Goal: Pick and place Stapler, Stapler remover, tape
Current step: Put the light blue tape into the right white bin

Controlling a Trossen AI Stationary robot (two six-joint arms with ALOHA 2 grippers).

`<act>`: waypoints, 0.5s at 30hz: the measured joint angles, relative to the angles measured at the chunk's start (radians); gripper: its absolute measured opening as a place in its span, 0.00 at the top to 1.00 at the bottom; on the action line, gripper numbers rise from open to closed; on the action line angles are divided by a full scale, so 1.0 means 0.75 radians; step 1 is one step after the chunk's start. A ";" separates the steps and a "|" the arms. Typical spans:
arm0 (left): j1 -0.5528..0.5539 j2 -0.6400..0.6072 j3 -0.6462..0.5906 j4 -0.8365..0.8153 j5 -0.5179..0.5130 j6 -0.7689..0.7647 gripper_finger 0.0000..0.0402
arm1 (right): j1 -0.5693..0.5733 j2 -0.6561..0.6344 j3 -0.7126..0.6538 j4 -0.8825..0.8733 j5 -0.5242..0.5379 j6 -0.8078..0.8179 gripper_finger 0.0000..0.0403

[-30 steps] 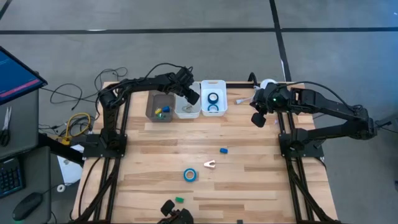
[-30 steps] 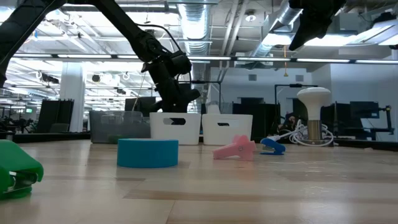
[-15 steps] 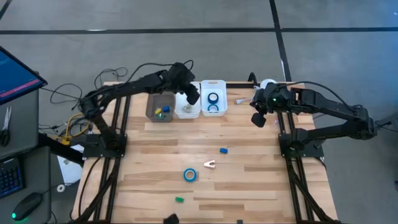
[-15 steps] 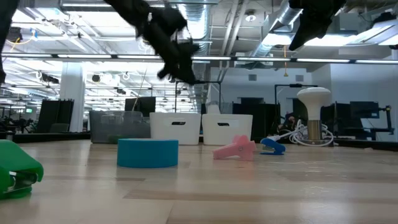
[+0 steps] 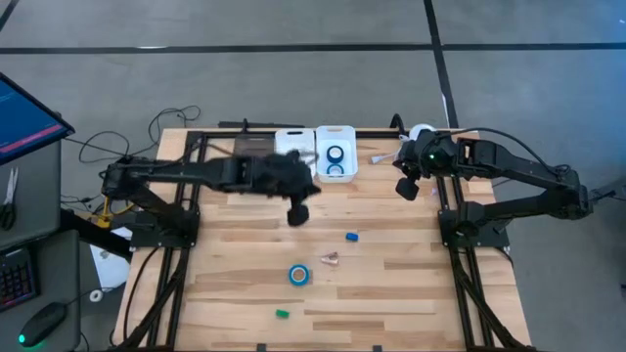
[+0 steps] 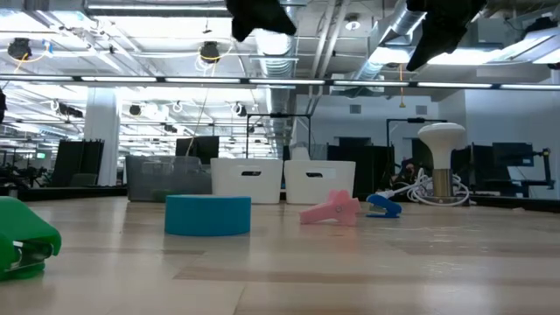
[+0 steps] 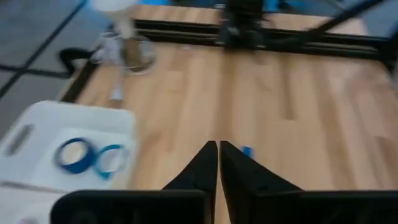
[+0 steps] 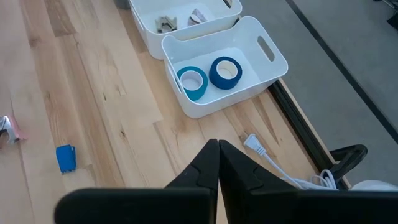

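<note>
A blue tape roll (image 5: 298, 275) (image 6: 208, 214) lies flat on the wooden table. Beside it are a pink stapler remover (image 5: 331, 259) (image 6: 331, 208), a small blue stapler (image 5: 351, 236) (image 8: 65, 157) and a green stapler (image 5: 282, 314) (image 6: 22, 238). Two more tape rolls (image 8: 209, 74) lie in a white bin (image 5: 335, 156) at the far edge. My left gripper (image 5: 298, 211) (image 7: 217, 155) hangs shut and empty over the table's middle, high above these things. My right gripper (image 5: 406, 188) (image 8: 217, 152) waits shut and empty near the far right.
A second white bin (image 8: 180, 15) holding stapler removers stands left of the tape bin. My left arm covers the grey bin at the far left. A white cable and plug (image 8: 255, 144) lie by the far edge. Bare boards spread near the front edge.
My left gripper has left the bins at the far edge, risen, and swung toward the table's near edge to hang over its middle. Its arm now stretches across the table from the left. The things on the table and my right arm have not moved.
</note>
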State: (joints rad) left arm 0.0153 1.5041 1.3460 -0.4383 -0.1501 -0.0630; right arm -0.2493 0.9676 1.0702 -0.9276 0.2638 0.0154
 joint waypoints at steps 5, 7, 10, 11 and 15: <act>-0.118 0.054 0.000 0.001 0.000 0.000 0.91 | 0.000 0.000 0.000 0.000 0.000 0.000 1.00; -0.140 0.086 0.000 0.005 -0.001 -0.002 0.88 | 0.000 0.000 0.000 0.000 0.000 0.000 1.00; -0.165 0.161 0.000 0.006 -0.004 -0.037 0.81 | 0.000 0.000 0.000 0.000 0.000 0.000 1.00; -0.171 0.187 0.000 0.004 -0.004 -0.062 0.79 | 0.000 0.000 0.000 0.000 0.000 0.000 1.00; -0.190 0.290 -0.001 0.009 0.009 -0.193 0.70 | 0.000 -0.001 0.000 -0.031 0.000 0.000 1.00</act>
State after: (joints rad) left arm -0.1269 1.7213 1.3457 -0.4311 -0.1430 -0.2081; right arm -0.2494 0.9672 1.0702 -0.9511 0.2639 0.0154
